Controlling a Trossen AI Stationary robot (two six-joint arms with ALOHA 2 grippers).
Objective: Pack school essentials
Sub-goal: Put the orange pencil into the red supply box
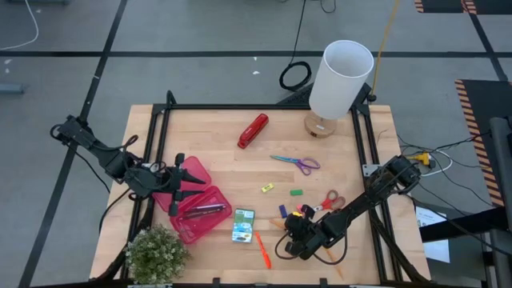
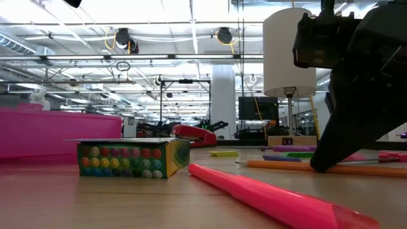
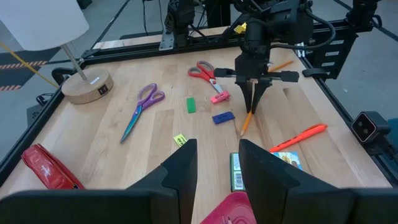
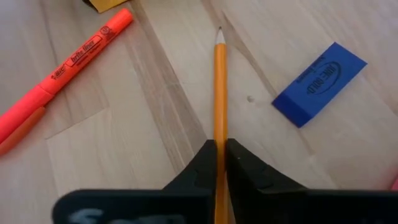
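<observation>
High view: the right gripper (image 1: 298, 237) hangs over the desk's (image 1: 232, 164) near edge amid the erasers; the left gripper (image 1: 186, 180) waits above the pink case (image 1: 202, 213).

Left wrist view: its own jaws stand released, and the pencil (image 3: 246, 121) lies under the right gripper, well apart from them.

Right wrist view: the jaws are clenched on the pencil, which runs straight out between them, beside the blue eraser (image 4: 319, 83). The right arm is clearly nearer.
</observation>
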